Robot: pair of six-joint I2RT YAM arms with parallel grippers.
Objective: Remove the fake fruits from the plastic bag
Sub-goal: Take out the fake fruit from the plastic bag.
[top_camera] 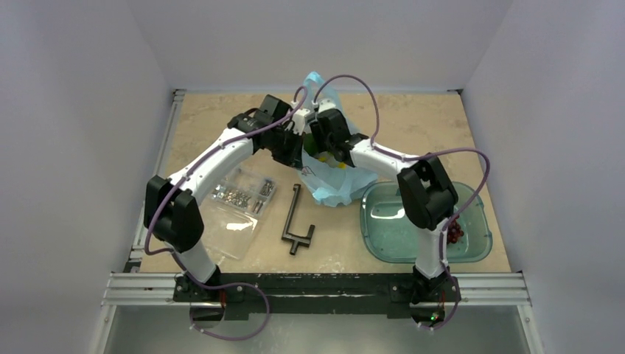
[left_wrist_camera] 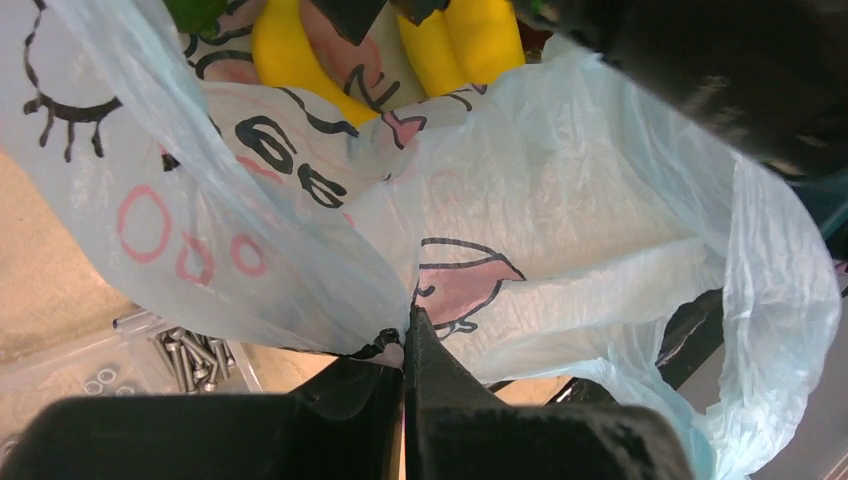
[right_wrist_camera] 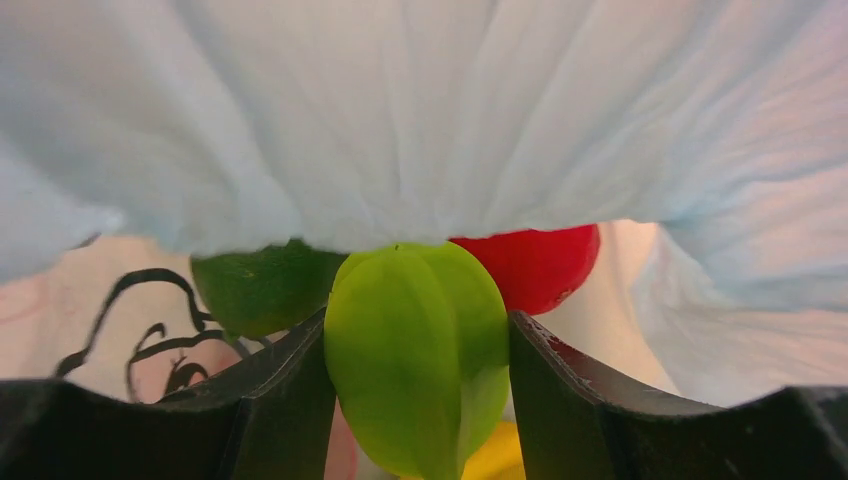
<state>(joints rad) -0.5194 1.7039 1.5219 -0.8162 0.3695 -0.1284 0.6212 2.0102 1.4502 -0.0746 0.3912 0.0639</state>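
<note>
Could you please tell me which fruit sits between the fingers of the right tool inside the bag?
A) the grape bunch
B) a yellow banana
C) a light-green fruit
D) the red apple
C: in the right wrist view, a light-green fruit fills the gap of the right tool, while the red apple lies behind it.

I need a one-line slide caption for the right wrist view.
Green fruit between the fingers of the right gripper, inside the plastic bag.
</note>
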